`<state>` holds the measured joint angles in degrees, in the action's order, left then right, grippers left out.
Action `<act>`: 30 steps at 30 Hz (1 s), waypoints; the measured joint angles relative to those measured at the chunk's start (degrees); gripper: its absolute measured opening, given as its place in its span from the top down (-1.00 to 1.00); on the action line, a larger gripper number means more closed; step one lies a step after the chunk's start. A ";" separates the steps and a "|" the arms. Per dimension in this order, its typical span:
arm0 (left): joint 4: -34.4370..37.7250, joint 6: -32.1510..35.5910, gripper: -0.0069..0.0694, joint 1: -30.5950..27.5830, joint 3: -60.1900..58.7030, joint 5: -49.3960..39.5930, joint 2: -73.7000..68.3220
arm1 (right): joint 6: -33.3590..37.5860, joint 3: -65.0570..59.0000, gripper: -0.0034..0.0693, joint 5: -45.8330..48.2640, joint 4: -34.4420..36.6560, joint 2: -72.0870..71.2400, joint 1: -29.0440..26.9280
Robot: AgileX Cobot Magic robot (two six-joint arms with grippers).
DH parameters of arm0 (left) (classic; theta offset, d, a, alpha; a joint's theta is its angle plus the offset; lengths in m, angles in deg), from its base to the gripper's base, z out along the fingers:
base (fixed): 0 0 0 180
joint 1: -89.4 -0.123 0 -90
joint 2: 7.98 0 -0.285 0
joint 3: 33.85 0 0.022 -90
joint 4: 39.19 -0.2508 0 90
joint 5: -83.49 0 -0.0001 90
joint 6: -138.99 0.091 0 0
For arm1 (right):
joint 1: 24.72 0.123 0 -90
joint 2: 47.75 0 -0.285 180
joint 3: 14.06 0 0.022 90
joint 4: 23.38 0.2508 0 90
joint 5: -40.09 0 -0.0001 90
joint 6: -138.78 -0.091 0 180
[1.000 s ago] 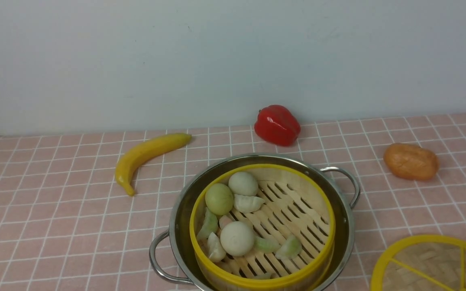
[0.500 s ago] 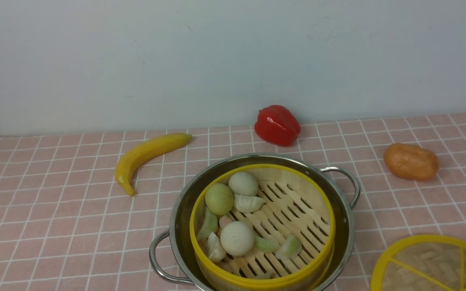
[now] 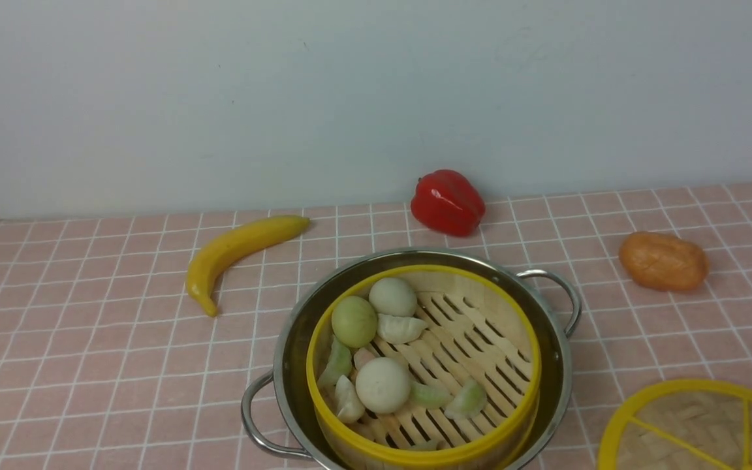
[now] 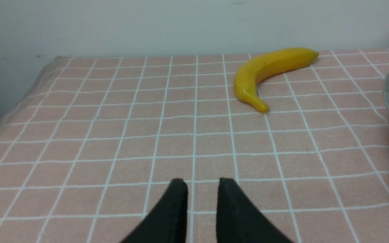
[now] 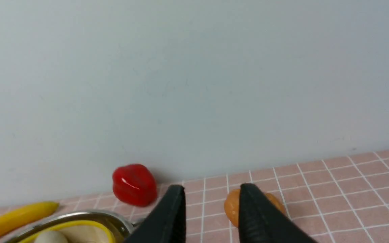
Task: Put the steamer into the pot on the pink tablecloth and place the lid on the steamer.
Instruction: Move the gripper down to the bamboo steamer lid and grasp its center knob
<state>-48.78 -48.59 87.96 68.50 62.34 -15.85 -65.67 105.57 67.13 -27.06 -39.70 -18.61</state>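
— Lower centre of the front view: round bamboo steamer with slatted floor and yellow rim [image 3: 480, 290] sits inside the wide shiny steel pot [image 3: 292, 356], on the pink white-grid tablecloth [image 3: 89, 339]. Pale round buns [image 3: 382, 385] and dumplings are in it. First half looks done.
— Lid?
— Flat woven-bamboo lid with yellow rim and spokes [image 3: 683, 431] lies flat on the cloth in the lower right corner, cut by the frame edge, apart from the pot.
— Which arm?
— Right, I'd judge; the lid's on that side. Round, so no long axis. Spokes meet right at the bottom edge.
— Jaws?
— Right gripper [image 5: 212, 189] is parted and empty, facing the wall, with an orange rounded bread-like piece [image 5: 231, 207] behind. Lid isn't in that view, so probably below the jaws; can't fix it exactly.
— Left?
— Left gripper [image 4: 202, 184] is slightly parted and empty over bare cloth, yellow plastic banana [image 4: 268, 67] at upper right.
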 joint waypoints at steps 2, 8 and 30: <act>0.00 0.00 0.48 0.00 0.00 0.00 0.00 | -0.85 3.68 0.24 6.25 2.05 0.11 0.00; 0.00 0.00 0.46 0.00 0.00 0.00 0.00 | -2.43 7.00 0.24 12.95 6.57 0.21 0.00; 0.00 0.00 0.37 0.00 0.00 0.00 0.04 | 25.14 21.36 0.24 35.34 15.96 46.39 0.00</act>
<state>-48.78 -48.59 87.96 68.50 62.34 -15.81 -40.53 126.93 102.47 -11.09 6.70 -18.61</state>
